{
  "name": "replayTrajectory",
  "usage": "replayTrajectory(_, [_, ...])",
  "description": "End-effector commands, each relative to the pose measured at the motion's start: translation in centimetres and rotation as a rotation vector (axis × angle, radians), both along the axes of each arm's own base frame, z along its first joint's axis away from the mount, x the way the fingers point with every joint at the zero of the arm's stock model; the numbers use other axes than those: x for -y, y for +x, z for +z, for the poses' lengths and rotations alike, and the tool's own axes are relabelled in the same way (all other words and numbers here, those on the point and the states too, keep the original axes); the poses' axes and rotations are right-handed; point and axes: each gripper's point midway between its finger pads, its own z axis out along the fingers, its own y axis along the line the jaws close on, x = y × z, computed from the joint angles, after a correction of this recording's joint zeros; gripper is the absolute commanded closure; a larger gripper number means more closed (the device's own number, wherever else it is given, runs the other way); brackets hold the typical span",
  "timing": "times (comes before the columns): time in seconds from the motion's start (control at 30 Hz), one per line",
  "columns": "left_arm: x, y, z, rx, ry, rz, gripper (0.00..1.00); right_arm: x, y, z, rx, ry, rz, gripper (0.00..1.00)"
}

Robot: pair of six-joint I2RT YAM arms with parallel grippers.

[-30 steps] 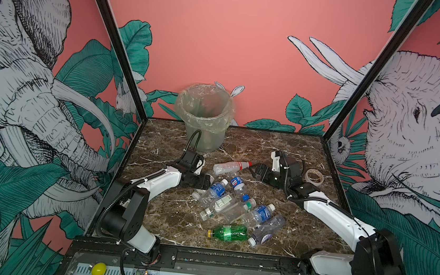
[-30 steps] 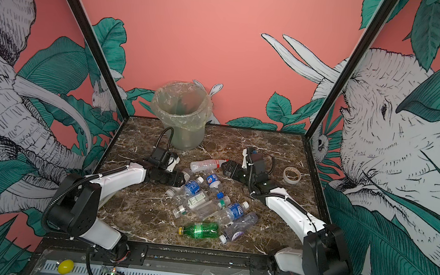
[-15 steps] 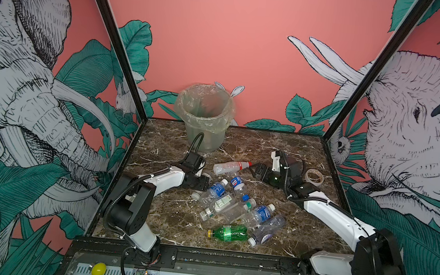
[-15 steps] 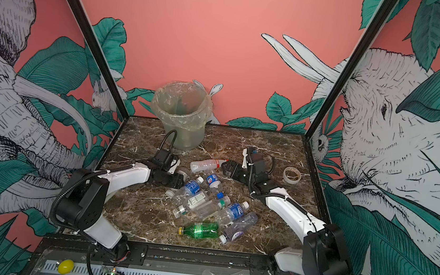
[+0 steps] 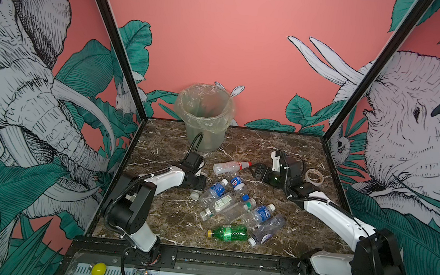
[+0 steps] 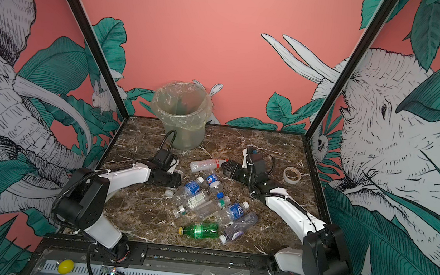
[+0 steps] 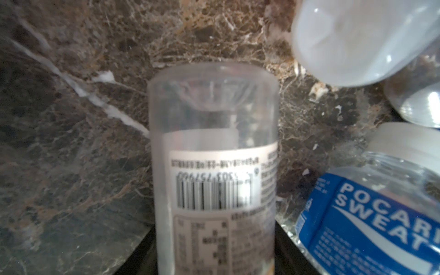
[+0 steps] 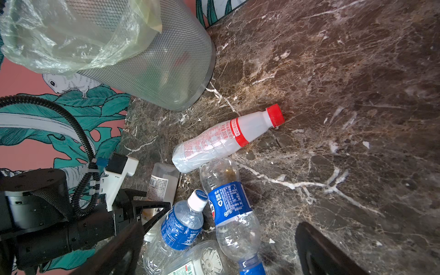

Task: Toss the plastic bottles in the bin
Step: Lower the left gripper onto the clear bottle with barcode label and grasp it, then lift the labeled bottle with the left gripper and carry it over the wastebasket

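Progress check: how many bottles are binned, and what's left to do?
Done: unclear; the bin shows only vague shapes through its wall. In hand: the left gripper is shut on a clear barcode-label bottle lying on the table; the right gripper is open near the red-capped bottle. Left: about eight loose bottles, green bottle included.

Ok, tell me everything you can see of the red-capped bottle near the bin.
The red-capped bottle is milky translucent plastic with a red cap, a red neck band and red print on its body. It looks empty. It lies on its side on the marble table, in front of the bin, apart from it. Its base appears to rest against a blue-labelled clear bottle. Nothing grips it.
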Motion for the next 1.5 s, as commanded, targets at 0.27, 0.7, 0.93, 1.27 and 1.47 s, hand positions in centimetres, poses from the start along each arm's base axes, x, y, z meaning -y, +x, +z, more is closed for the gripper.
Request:
replayTrajectory(0.27, [0.6, 0.2, 2.7, 0.058, -0.069, 0.008, 0.53, 0.2, 0.6, 0.7, 0.021, 0.021, -0.014, 0.01])
replayTrajectory(0.7, [0.7, 0.9, 7.2, 0.162, -0.268, 0.045, 0.55, 0.2, 1.1, 1.1, 0.013, 0.021, -0.022, 0.01])
replayTrajectory(0.93, [0.7, 1.0, 10.9, 0.281, -0.374, 0.037, 0.54, 0.0, 1.6, 0.6, -0.016, 0.041, -0.032, 0.01])
replayTrajectory(1.27, [0.2, 0.7, 14.3, 0.412, -0.439, 0.057, 0.54, -0.3, 2.2, 0.6, -0.027, 0.060, -0.040, 0.01])
replayTrajectory(1.47, [-0.1, 1.0, 16.1, 0.450, -0.452, 0.073, 0.54, -0.4, 2.3, 0.4, -0.034, 0.064, -0.040, 0.01])
